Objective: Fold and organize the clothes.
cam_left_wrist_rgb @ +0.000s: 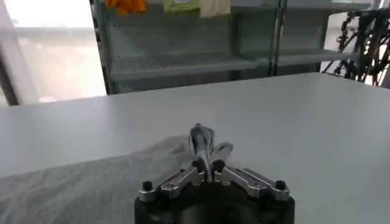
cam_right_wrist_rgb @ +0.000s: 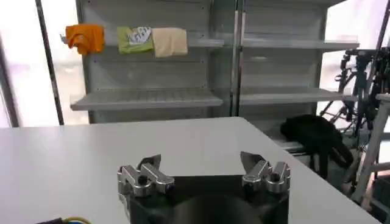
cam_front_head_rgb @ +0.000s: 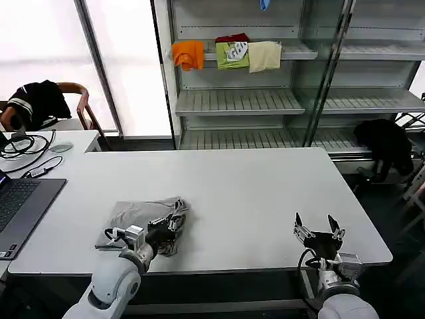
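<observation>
A light grey shirt (cam_front_head_rgb: pixel 136 216) lies bunched and partly folded on the white table (cam_front_head_rgb: pixel 252 193), near its front left edge. My left gripper (cam_front_head_rgb: pixel 170 226) is at the shirt's right edge, shut on a pinch of the grey cloth. In the left wrist view the fingertips (cam_left_wrist_rgb: pixel 201 141) are pressed together with a fold of the shirt (cam_left_wrist_rgb: pixel 79 189) rising between them. My right gripper (cam_front_head_rgb: pixel 317 228) hovers open over the table's front right edge, with nothing between its fingers. It stands the same way in the right wrist view (cam_right_wrist_rgb: pixel 201 163).
A laptop (cam_front_head_rgb: pixel 20 206) and cables (cam_front_head_rgb: pixel 26 147) sit at the table's left end. Behind them, a chair (cam_front_head_rgb: pixel 73 100) holds a black garment. The shelving (cam_front_head_rgb: pixel 239 100) behind carries orange, green and cream cloths. Another black garment (cam_front_head_rgb: pixel 385 143) hangs at the right.
</observation>
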`<act>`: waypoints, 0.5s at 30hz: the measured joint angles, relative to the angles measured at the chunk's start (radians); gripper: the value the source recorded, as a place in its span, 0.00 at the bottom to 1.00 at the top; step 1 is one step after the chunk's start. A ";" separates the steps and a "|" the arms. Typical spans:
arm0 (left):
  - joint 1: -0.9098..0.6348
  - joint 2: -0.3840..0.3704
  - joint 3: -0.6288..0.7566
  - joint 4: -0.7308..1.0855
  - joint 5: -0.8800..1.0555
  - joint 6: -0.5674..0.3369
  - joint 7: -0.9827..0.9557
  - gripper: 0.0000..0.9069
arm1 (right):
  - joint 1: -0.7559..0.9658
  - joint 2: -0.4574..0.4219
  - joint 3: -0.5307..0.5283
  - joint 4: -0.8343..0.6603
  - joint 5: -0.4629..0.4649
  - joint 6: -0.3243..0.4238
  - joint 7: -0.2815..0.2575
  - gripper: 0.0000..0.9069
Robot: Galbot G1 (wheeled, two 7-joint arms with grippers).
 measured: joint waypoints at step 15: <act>0.018 -0.044 0.012 -0.107 -0.283 0.015 -0.078 1.00 | 0.046 -0.005 -0.027 -0.029 -0.001 -0.005 0.007 1.00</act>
